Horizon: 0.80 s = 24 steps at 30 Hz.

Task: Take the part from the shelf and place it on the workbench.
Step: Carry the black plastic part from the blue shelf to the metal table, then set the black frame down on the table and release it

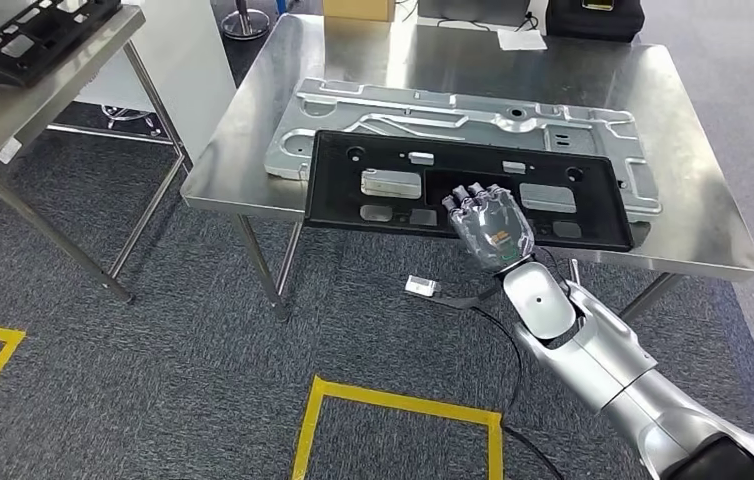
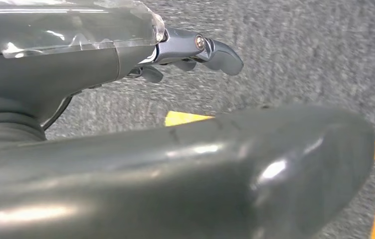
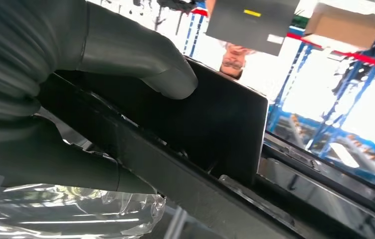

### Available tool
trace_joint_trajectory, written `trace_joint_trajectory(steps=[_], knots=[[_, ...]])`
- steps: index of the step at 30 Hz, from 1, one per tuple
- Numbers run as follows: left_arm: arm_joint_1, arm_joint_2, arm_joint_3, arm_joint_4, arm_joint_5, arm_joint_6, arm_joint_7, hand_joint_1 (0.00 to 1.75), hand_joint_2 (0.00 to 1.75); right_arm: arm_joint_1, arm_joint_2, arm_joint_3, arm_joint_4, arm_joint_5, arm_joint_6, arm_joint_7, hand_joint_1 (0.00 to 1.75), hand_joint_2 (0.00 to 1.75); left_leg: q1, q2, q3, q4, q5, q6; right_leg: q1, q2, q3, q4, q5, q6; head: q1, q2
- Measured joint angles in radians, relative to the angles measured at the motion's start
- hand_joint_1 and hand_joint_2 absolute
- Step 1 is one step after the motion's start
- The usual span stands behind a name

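Note:
A long black plastic part (image 1: 393, 185) with several cut-outs is held in the air over the steel workbench (image 1: 693, 240), overlapping a silver pressed-metal panel (image 1: 433, 115). In the head view its front edge overlaps the bench's near edge. My right hand (image 1: 491, 225) grips that front edge near the middle, fingers on top. In the right wrist view the thumb (image 3: 168, 77) presses one face of the black part (image 3: 225, 119) and the fingers (image 3: 76, 169) lie against the other. My left hand (image 2: 195, 50) hangs over grey carpet, fingers apart and holding nothing.
A second steel table (image 1: 13, 120) at the left carries another black part (image 1: 38, 35). On the carpet lie yellow tape lines; a small white box (image 1: 421, 286) and a black cable (image 1: 508, 350) hang from my right arm. A black case (image 1: 593, 18) and a cardboard box (image 1: 358, 8) stand at the bench's far edge.

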Motion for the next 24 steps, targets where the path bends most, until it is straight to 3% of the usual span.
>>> trace_joint_trajectory(steps=[1,2,4,5,7,9,11,12,13,15,16,17,19,21,23,24], knots=[[0.0,0.0,0.0,0.001,0.001,0.0,0.001,0.0,0.0,-0.003,0.002,0.003,0.006,0.0,0.007,-0.011,1.75,1.75,-0.001,-0.001,0.009,0.001,-0.012,-0.006,0.003,0.0,0.003,-0.032,0.056,-0.009,-0.001,0.0],[0.0,0.0,0.0,0.001,0.002,0.0,0.001,0.0,0.0,-0.007,0.005,0.006,0.011,0.0,0.015,-0.023,1.75,1.75,-0.001,-0.001,0.015,0.0,-0.02,-0.012,0.006,0.001,0.005,-0.046,0.086,-0.02,-0.002,0.0],[-0.002,0.002,0.0,0.001,0.003,0.0,0.002,0.0,0.0,-0.02,0.012,0.008,0.017,0.0,0.026,-0.043,1.75,1.75,-0.001,0.002,0.009,0.02,-0.016,-0.024,0.007,0.003,0.016,-0.05,0.078,-0.038,-0.002,0.0],[-0.003,0.003,0.0,0.001,0.003,0.0,0.003,0.0,0.0,-0.027,0.014,0.008,0.02,0.0,0.029,-0.049,1.75,1.75,-0.001,0.005,-0.009,0.054,-0.004,-0.03,0.005,0.003,0.025,-0.055,0.072,-0.045,-0.003,0.0],[-0.006,0.004,0.0,0.001,0.003,0.0,0.003,0.0,0.0,-0.038,0.019,0.008,0.024,0.0,0.031,-0.056,1.75,1.75,0.002,0.011,-0.078,0.167,0.002,-0.042,0.0,0.003,0.052,-0.067,0.058,-0.054,-0.006,0.0],[-0.006,0.003,0.0,0.002,0.004,0.0,0.003,0.0,0.0,-0.039,0.026,0.008,0.029,0.0,0.034,-0.063,1.75,1.75,0.008,0.016,-0.156,0.27,-0.044,-0.052,0.0,0.004,0.08,-0.072,0.038,-0.058,-0.009,0.0],[-0.004,0.002,0.0,0.002,0.004,0.0,0.003,0.0,0.0,-0.037,0.033,0.008,0.035,0.0,0.038,-0.073,1.75,1.75,0.012,0.018,-0.204,0.293,-0.092,-0.055,0.0,0.005,0.112,-0.073,0.013,-0.058,-0.009,0.0],[-0.003,0.002,0.0,0.002,0.005,0.0,0.003,0.0,0.0,-0.037,0.036,0.007,0.037,0.0,0.039,-0.077,1.75,1.75,0.012,0.019,-0.21,0.265,-0.085,-0.053,0.0,0.005,0.129,-0.073,0.0,-0.057,-0.009,0.0],[-0.003,0.002,0.0,0.002,0.006,0.0,0.003,0.0,0.0,-0.037,0.04,0.007,0.039,0.0,0.04,-0.081,1.75,1.75,0.012,0.02,-0.205,0.213,-0.052,-0.049,0.001,0.006,0.148,-0.073,-0.013,-0.055,-0.009,0.0],[0.0,0.003,0.0,0.002,0.007,0.0,0.003,0.0,0.0,-0.036,0.047,0.005,0.044,0.0,0.039,-0.086,1.75,1.75,0.006,0.02,-0.185,0.081,0.073,-0.033,0.003,0.007,0.177,-0.074,-0.039,-0.051,-0.009,0.0],[0.001,0.004,0.0,0.002,0.008,0.0,0.003,0.0,0.0,-0.036,0.05,0.004,0.046,0.0,0.038,-0.087,1.75,1.75,0.003,0.02,-0.177,0.034,0.119,-0.026,0.004,0.008,0.186,-0.076,-0.049,-0.046,-0.009,0.0],[0.002,0.005,0.0,0.002,0.008,0.001,0.003,0.0,0.0,-0.035,0.053,0.004,0.048,0.0,0.037,-0.087,1.75,1.75,-0.001,0.02,-0.173,0.005,0.146,-0.02,0.005,0.01,0.193,-0.078,-0.056,-0.04,-0.009,0.0],[0.002,0.005,0.001,0.002,0.009,0.002,0.002,0.0,0.0,-0.034,0.056,0.0,0.05,0.0,0.034,-0.088,1.75,1.75,-0.001,0.021,-0.159,-0.013,0.143,-0.01,0.007,0.011,0.202,-0.078,-0.056,-0.027,-0.009,0.0],[0.001,0.005,0.001,0.002,0.011,0.003,0.002,0.0,0.0,-0.036,0.057,-0.009,0.051,0.0,0.032,-0.088,1.75,1.75,0.003,0.02,-0.132,-0.027,0.136,0.0,0.006,0.009,0.188,-0.032,-0.05,-0.017,-0.007,0.0],[0.0,0.005,0.001,0.002,0.012,0.003,0.001,0.0,0.0,-0.039,0.058,-0.015,0.053,0.0,0.031,-0.088,1.75,1.75,0.005,0.019,-0.106,-0.035,0.121,0.005,0.002,0.008,0.123,0.079,-0.069,-0.011,-0.004,0.0],[-0.001,0.005,0.001,0.002,0.013,0.003,0.001,0.0,0.0,-0.039,0.059,-0.015,0.054,0.0,0.03,-0.089,1.75,1.75,0.006,0.019,-0.095,-0.035,0.111,0.006,0.001,0.007,0.078,0.137,-0.096,-0.007,-0.004,0.0]])
